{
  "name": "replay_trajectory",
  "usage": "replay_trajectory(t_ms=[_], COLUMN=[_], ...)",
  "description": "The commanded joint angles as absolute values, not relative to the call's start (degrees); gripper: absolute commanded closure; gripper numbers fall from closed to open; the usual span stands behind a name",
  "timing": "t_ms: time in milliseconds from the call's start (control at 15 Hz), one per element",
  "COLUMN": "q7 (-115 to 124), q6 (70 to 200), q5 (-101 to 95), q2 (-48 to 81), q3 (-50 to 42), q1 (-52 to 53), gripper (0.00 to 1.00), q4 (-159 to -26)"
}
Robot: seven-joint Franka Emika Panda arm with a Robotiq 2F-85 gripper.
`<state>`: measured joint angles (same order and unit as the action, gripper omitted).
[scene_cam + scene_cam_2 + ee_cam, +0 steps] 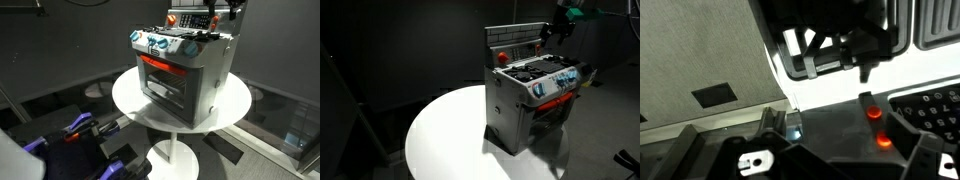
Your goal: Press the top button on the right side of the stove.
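Observation:
The small grey-silver stove stands on a round white table, with its red-handled oven door and blue-and-white knobs facing forward. It also shows in an exterior view. My gripper hovers over the upright back control panel at one end of the stove. In the wrist view two red glowing buttons, the upper and the lower, sit on the dark panel just below my gripper. Its dark fingers stand apart at either side and hold nothing.
The black burners lie beyond the panel in the wrist view. A printed keypad sits beside the red buttons. Dark floor and cluttered gear with blue parts surround the table.

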<state>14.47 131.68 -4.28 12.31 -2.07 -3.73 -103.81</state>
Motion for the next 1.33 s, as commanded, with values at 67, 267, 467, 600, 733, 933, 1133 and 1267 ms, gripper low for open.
replay_trajectory(t_ms=[67, 267, 467, 600, 733, 933, 1133, 1267], q7=[15.7, 15.5, 15.41, 15.28, 15.13, 14.86, 14.75, 14.67], q6=[129.1, 128.74, 128.76, 128.67, 128.53, 128.44, 128.38, 128.08], q5=[-3.46, -3.27, -3.27, -3.31, -3.26, -3.09, -3.2, -3.18], q2=[14.66, 15.42, 15.99, 16.46, 16.84, 17.37, 18.42, 19.21], q3=[-3.21, -3.29, -3.25, -3.22, -3.19, -3.15, -3.22, -3.25], q1=[-2.91, -2.89, -2.79, -2.69, -2.65, -2.67, -2.7, -2.72], gripper=[0.0, 0.0, 0.0, 0.0, 0.0, 0.0, 0.0, 0.0], q4=[-99.8, -98.84, -98.23, -97.74, -97.35, -96.8, -95.53, -94.43])
